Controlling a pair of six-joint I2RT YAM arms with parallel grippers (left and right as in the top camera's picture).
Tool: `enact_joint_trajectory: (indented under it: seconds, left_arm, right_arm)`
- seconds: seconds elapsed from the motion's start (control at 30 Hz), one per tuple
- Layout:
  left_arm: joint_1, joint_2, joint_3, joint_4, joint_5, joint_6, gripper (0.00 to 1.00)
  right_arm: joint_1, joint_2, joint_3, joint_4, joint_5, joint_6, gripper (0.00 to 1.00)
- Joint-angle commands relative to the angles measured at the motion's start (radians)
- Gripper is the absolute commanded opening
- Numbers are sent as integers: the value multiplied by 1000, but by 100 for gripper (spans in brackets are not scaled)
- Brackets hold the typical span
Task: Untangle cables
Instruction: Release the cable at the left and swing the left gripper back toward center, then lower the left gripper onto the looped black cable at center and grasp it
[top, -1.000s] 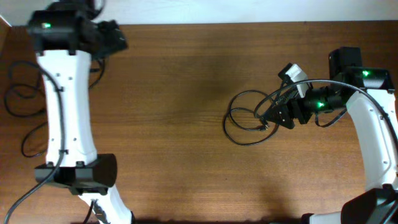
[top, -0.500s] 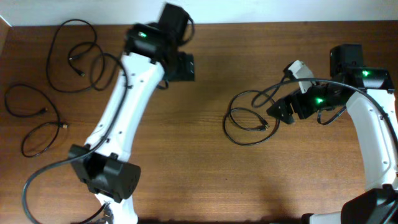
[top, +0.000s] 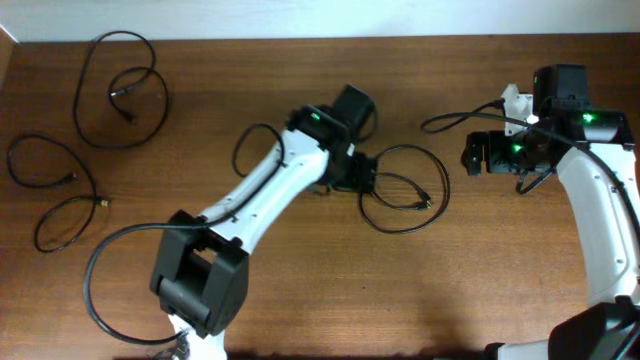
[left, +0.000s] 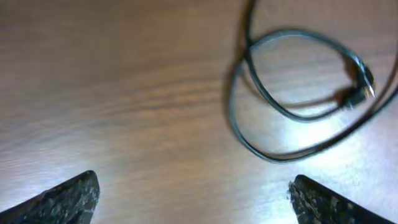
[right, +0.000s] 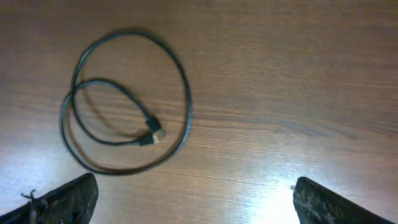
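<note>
Three thin black cables lie apart on the wooden table. One loops at the far left top (top: 120, 93), one at the left edge (top: 68, 180), and one lies coiled right of centre (top: 420, 203). My left gripper (top: 362, 172) is open and empty at the coiled cable's left edge. The left wrist view shows its loop (left: 298, 115) ahead of the open jaws (left: 193, 199). My right gripper (top: 478, 155) is open and empty, to the right of that cable and apart from it. The right wrist view shows the coil (right: 186, 106) with a gold-tipped plug inside, beyond the open jaws (right: 193, 199).
The left arm (top: 270, 190) stretches diagonally across the table's middle, with its own thicker cable looping beside it (top: 245, 150). The right arm's thick cable (top: 450, 122) arcs near the back right. The table's far edge (top: 320, 38) meets a white wall.
My left arm swung from the far left to the centre, beside the coiled cable. My right gripper drew back right and slightly down, away from that cable, which stays on the table.
</note>
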Motion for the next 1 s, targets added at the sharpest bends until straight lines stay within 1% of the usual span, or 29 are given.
enact_joint_trajectory:
  seconds: [0.0, 0.03, 0.2, 0.4, 0.53, 0.63, 0.67, 0.7, 0.87, 0.97]
  left_arm:
    - [-53, 5, -52, 45, 21, -16, 99]
    - [-67, 5, -71, 64, 21, -34, 99]
    - [-96, 6, -94, 119, 21, -33, 99]
    - [-101, 25, -94, 143, 25, -61, 99]
    - [-105, 76, -94, 142, 25, -122, 100]
    - [-105, 121, -94, 148, 25, -204, 95]
    - [-105, 136, -94, 154, 25, -231, 95]
    - [-105, 152, -94, 167, 25, -256, 99]
    - [-105, 187, -94, 238, 24, -330, 99]
    - [-105, 187, -94, 254, 23, -367, 99]
  right_arm:
    - [-47, -19, 13, 13, 71, 122, 99]
    - [-82, -19, 13, 20, 69, 147, 99]
    - [-177, -19, 13, 21, 57, 148, 99]
    - [-228, -18, 13, 13, 56, 137, 99]
    - [-232, -16, 13, 21, 56, 137, 99]
    - [-232, -14, 13, 22, 57, 137, 99]
    - [-232, -14, 13, 25, 57, 137, 99]
    - [-232, -14, 13, 29, 56, 138, 99]
    - [-232, -13, 13, 45, 56, 137, 99]
    - [-232, -13, 13, 45, 56, 137, 99]
